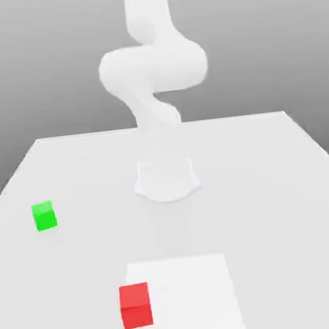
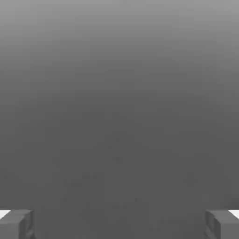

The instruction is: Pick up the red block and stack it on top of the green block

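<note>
Red block [image 1: 135, 305] near edge of counter [image 1: 270, 184]; green block [image 1: 44, 215] far-left, well apart. Fingers [image 2: 16, 224] spread wide, empty. Block likely light, rigid, matte: grip opposite flat faces.

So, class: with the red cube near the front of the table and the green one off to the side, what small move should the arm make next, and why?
Probably swing the open pincer down over the red block. Both cubes sit apart on the table, the green block is bare on top, and the fingers hold nothing, facing plain grey background.
</note>
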Robot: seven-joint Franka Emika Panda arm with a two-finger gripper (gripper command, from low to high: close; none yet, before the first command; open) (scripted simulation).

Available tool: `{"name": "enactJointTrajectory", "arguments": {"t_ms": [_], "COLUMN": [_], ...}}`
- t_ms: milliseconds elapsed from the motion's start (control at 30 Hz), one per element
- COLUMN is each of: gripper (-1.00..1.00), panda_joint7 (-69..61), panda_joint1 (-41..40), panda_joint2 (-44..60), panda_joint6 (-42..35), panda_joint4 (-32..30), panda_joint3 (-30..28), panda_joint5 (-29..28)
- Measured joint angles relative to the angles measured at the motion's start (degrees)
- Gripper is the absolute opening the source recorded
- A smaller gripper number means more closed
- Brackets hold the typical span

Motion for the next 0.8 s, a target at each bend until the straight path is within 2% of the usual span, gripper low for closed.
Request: {"name": "enactJointTrajectory", "arguments": {"t_ms": [467,800], "gripper": [0.0,0.0], "panda_joint7": [-11.4,-17.3], "panda_joint1": [1.4,-1.0], "panda_joint2": [29.5,50.0], "panda_joint6": [13.5,24.0], "panda_joint4": [-9.4,-14.9], "panda_joint3": [-6.4,-7.3], "panda_joint5": [3.3,3.7]}}
